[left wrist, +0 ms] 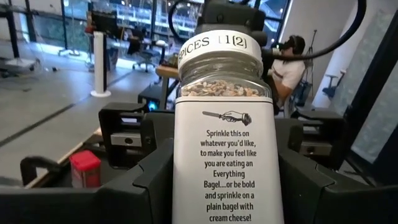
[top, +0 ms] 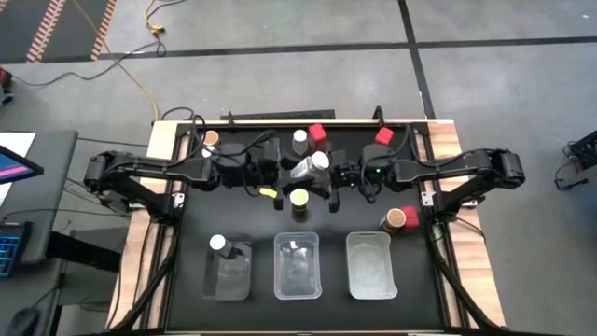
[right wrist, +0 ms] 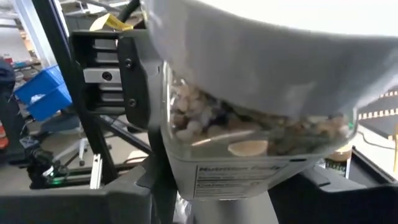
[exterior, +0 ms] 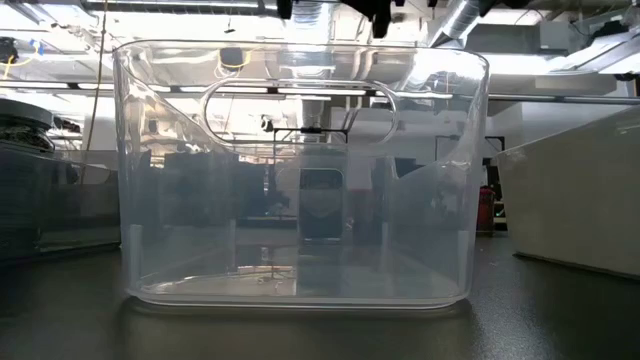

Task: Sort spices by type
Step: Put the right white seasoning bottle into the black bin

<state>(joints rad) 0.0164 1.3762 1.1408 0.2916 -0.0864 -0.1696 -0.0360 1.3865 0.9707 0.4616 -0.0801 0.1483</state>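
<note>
A spice jar (top: 312, 168) with a white cap and a white label is held in the air over the table's middle, between my two grippers. My left gripper (top: 297, 174) reaches in from the left and is shut on it. My right gripper (top: 330, 174) reaches in from the right and is shut on the same jar. Other spice jars stand on the black table: three red-capped (top: 317, 133) (top: 383, 136), two white-capped (top: 299, 140), one yellow-lidded (top: 298, 198), and tan-lidded ones (top: 401, 219) (top: 211, 138). A white-capped jar (top: 217, 245) stands in the left tray (top: 227, 280). My left gripper pinches the two sides of the jar's labelled body (left wrist: 186, 186) between its fingers. It comes in level from the table's left, fingers lying along the jar. The jar is lifted clear of the table, label up, cap (left wrist: 219, 48) toward the right arm. My right gripper has the jar between its fingers at the cap end, beside the clear glass part (right wrist: 186, 124). It comes in level from the table's right, along the jar. The big white cap (right wrist: 261, 43) hides where the fingers touch.
Three clear plastic trays stand in a row at the near edge; the middle (top: 297, 271) and right (top: 368, 271) ones show nothing inside. The middle tray (exterior: 300, 170) fills the low view. A person sits in the room beyond the table (left wrist: 289, 62).
</note>
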